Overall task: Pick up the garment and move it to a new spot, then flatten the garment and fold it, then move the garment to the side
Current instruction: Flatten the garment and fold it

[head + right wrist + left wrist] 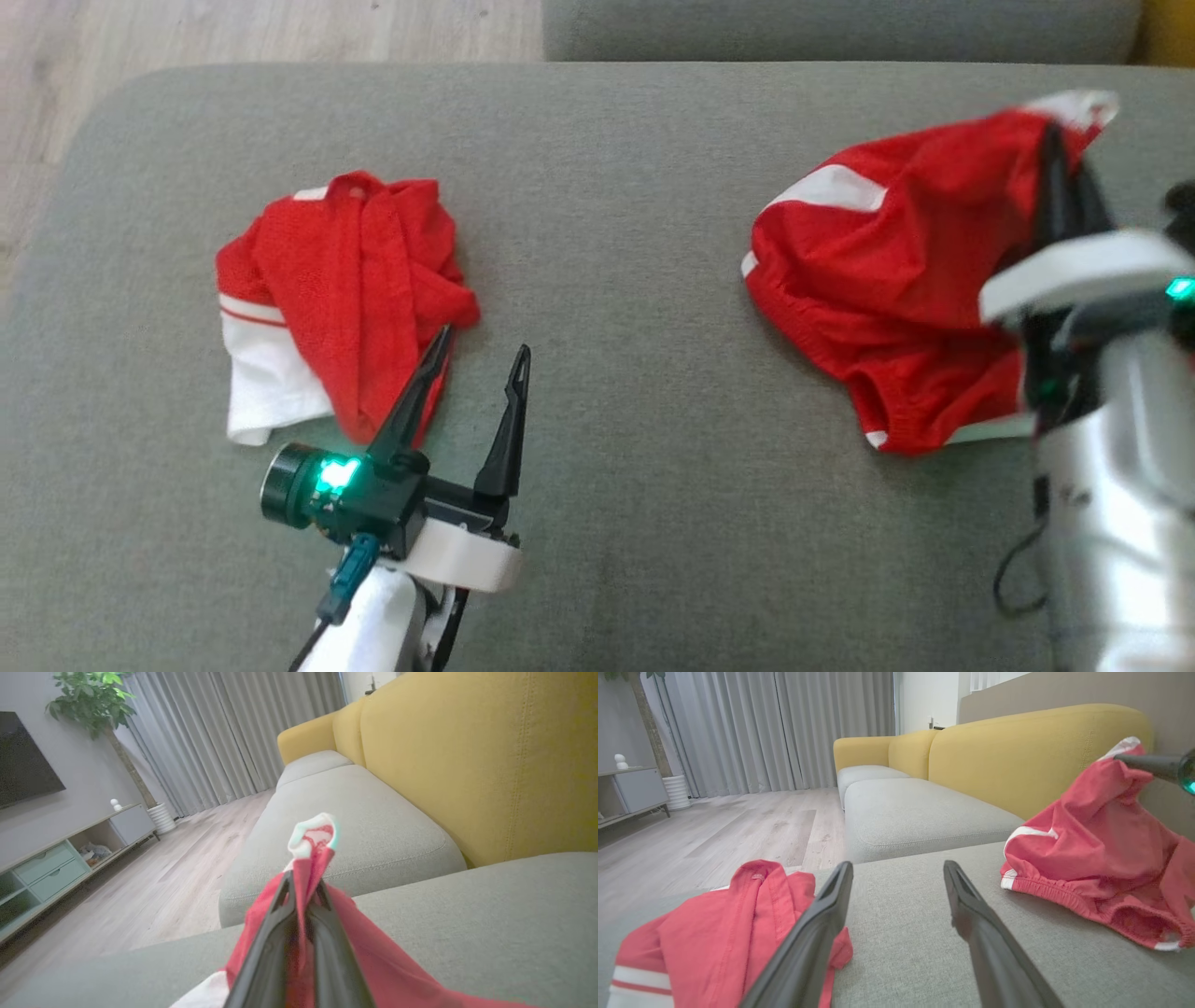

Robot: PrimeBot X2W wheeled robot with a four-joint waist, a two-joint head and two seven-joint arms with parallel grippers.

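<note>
Grey cushion [607, 280] carries everything I see. Yellow sofa [1017, 756] stands behind its far edge.

Red shorts [887, 280], white trim, sit at the cushion's right end. The bulk rests on the fabric, and the corner near the far right edge is pulled up off it.

Red jersey [345, 271] is a crumpled heap at the left end, well apart from the shorts, with its white striped hem toward the left edge.

Right gripper [304, 882]: jaws clenched on that raised corner of the shorts, a white-edged tip poking out past the fingertips.

Left gripper [485, 341]: jaws released, spread wide, nothing between them. It is low over the cushion just beside the jersey's right side. I can't tell if the near finger touches the cloth.
</note>
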